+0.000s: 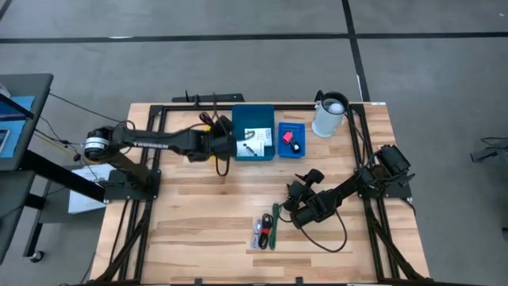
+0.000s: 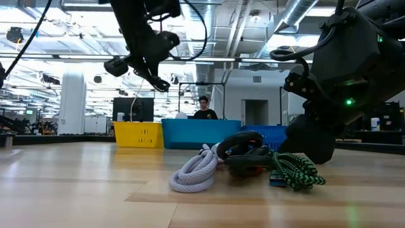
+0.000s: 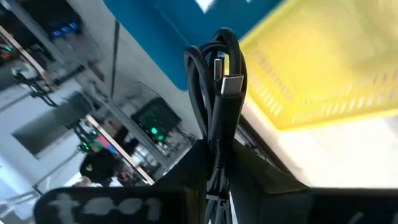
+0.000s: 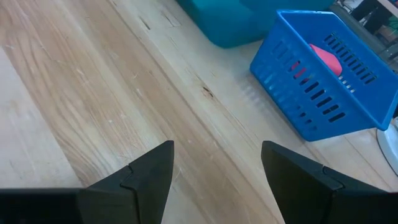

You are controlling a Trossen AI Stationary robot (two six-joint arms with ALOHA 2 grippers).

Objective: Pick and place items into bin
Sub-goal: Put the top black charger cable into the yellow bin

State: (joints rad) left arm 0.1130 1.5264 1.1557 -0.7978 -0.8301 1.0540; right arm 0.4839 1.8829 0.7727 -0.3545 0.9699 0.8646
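- Over the table's [image 1: 182, 230] far-left part, beside the teal bin [image 1: 254, 119]: left hand [image 1: 224, 145] clamped on a looped black cable [image 3: 214, 93], held off the surface.
- Near the middle: right hand [image 4: 214, 165], fingers spread, empty.
- By the near edge: cable pile [image 1: 266, 228], green, black and white.
- Blue basket [image 4: 326, 81] holds a pink-red piece [image 4: 328, 59].
- Teal bin holds a white card [image 1: 251, 145].

Overhead camera looks straight down on the whole table [image 1: 198, 230]. Low camera sits at tabletop height, facing the far bins. Both catch the teal bin [image 1: 254, 131], up at twelve o'clock. Wrist cameras ride close behind each gripper.
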